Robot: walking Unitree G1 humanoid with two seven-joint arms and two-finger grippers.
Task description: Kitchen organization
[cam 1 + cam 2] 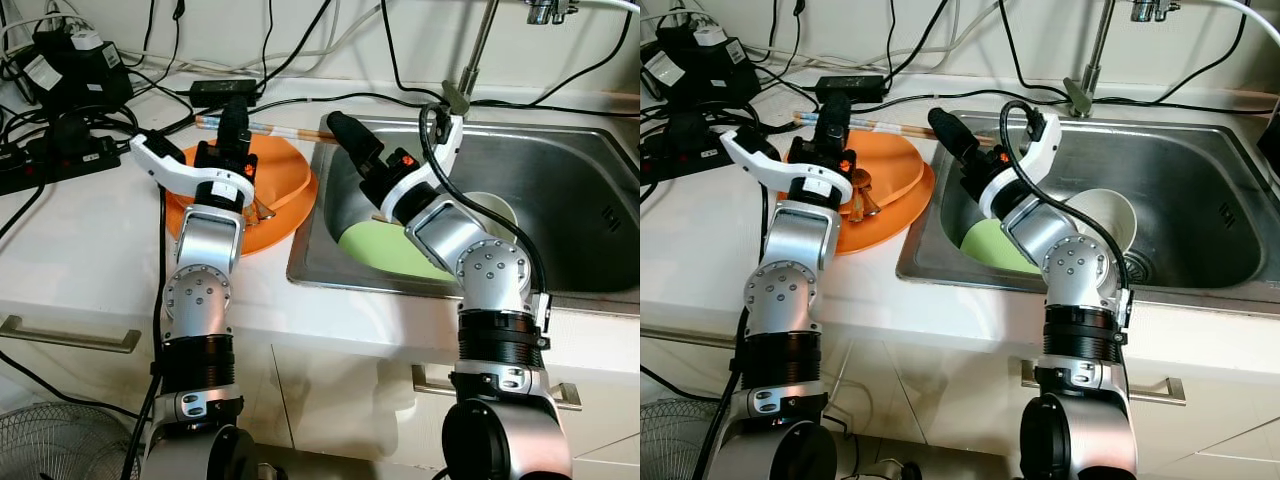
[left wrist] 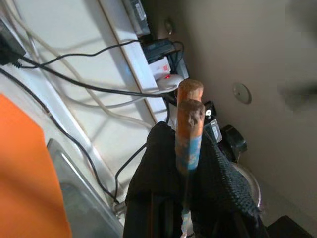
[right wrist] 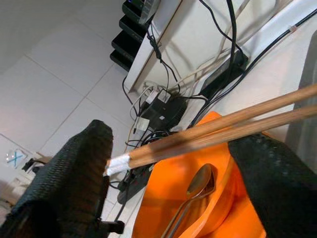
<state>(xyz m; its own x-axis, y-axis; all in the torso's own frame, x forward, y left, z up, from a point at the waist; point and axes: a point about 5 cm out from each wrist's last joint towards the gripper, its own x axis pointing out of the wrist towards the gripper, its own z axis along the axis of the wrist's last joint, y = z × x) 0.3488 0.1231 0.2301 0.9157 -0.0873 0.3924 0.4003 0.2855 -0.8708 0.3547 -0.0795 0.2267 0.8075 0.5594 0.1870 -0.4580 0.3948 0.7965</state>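
1. The left end effector [image 1: 233, 112] was clamped on the chopsticks [image 1: 290, 131], which jutted sideways from it over the orange plates [image 1: 285, 185].
2. The right end effector [image 3: 173, 163] stood apart, straddling the chopsticks' far end.
3. A mistimed handover risked dropping them into the sink [image 1: 560, 180].

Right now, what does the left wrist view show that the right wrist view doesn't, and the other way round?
Left wrist view: the left gripper shut on the pair of wooden chopsticks, seen end-on, plus the steel sink's edge.
Right wrist view: the right gripper open, a black finger on either side of the chopsticks' length, and a metal spoon lying in the orange plate.
Shared: the chopsticks, the orange plate and the black cables on the white counter.
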